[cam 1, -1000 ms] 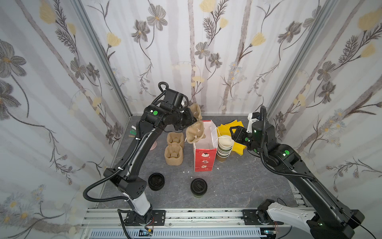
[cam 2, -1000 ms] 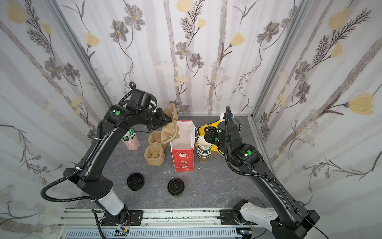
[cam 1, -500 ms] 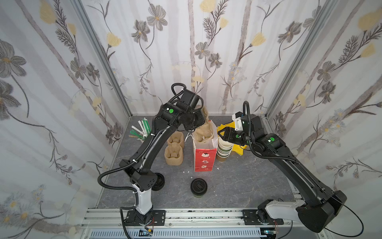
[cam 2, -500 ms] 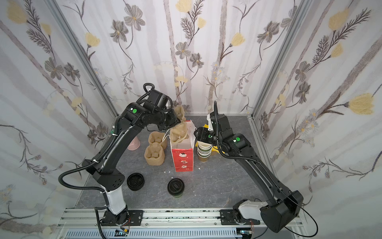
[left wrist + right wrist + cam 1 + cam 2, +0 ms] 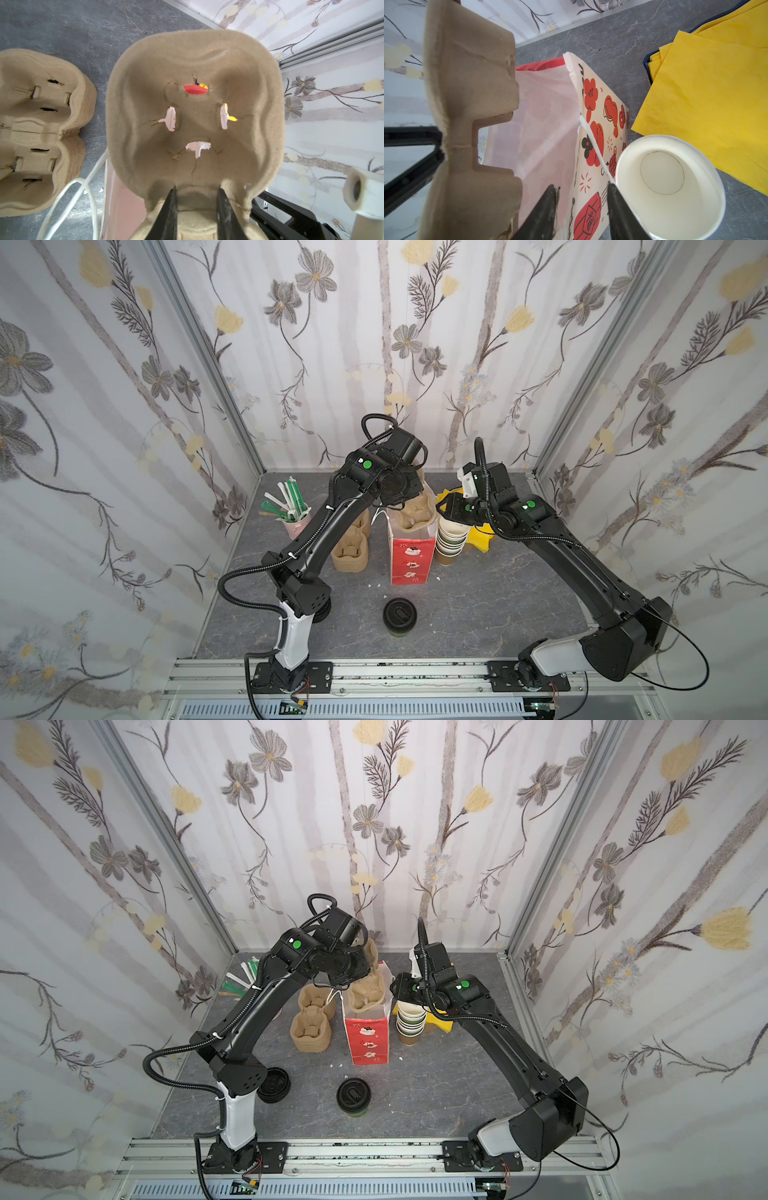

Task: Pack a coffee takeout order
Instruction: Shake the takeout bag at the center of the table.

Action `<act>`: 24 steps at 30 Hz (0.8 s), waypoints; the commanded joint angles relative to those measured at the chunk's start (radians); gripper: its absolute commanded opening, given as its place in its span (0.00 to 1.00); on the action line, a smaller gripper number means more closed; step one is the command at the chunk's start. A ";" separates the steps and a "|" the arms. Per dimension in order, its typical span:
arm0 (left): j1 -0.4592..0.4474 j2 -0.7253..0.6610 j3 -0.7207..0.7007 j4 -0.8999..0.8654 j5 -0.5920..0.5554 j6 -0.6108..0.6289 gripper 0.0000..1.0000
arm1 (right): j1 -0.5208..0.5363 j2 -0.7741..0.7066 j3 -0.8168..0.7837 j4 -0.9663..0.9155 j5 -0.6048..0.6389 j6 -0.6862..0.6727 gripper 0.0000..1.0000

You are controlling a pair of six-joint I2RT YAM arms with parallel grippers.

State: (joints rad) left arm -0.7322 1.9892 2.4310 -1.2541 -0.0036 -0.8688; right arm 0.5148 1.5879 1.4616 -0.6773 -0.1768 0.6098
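Observation:
The red paper bag (image 5: 411,560) (image 5: 368,1042) stands open at mid-table. My left gripper (image 5: 196,189) is shut on the middle ridge of a tan two-cup carrier (image 5: 195,104) (image 5: 415,510), which sits tilted in the bag's mouth. My right gripper (image 5: 581,186) (image 5: 440,506) is open and straddles the bag's right wall (image 5: 600,128), one finger inside and one outside. A black-lidded cup (image 5: 400,616) (image 5: 354,1096) stands in front of the bag. Yellow napkins (image 5: 708,93) (image 5: 480,537) lie at the back right. Green straws (image 5: 291,502) stand in a pink cup at the back left.
A stack of open paper cups (image 5: 451,539) (image 5: 668,182) stands against the bag's right side, close to my right fingers. Stacked spare carriers (image 5: 351,547) (image 5: 37,124) sit left of the bag. Black lids (image 5: 274,1085) are piled by the left arm's base.
My left arm has carried the carrier rightward and down into the bag's mouth. My right gripper has swung left from the cup stack to the bag's right wall, and its jaws have narrowed.

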 commanded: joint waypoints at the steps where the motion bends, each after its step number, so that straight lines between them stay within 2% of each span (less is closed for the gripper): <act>1: -0.003 0.010 0.015 -0.020 -0.055 -0.007 0.23 | 0.000 0.034 0.002 0.014 -0.021 0.006 0.38; 14: -0.007 0.027 0.033 -0.036 -0.097 0.015 0.23 | 0.018 0.057 0.003 0.037 -0.071 0.042 0.18; 24: -0.016 0.047 0.045 -0.070 -0.115 0.035 0.23 | 0.040 0.026 -0.067 0.179 -0.160 0.207 0.05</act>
State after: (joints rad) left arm -0.7456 2.0315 2.4649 -1.2873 -0.0826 -0.8478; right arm 0.5465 1.6211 1.4014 -0.5892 -0.3023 0.7494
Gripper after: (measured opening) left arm 0.253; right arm 0.057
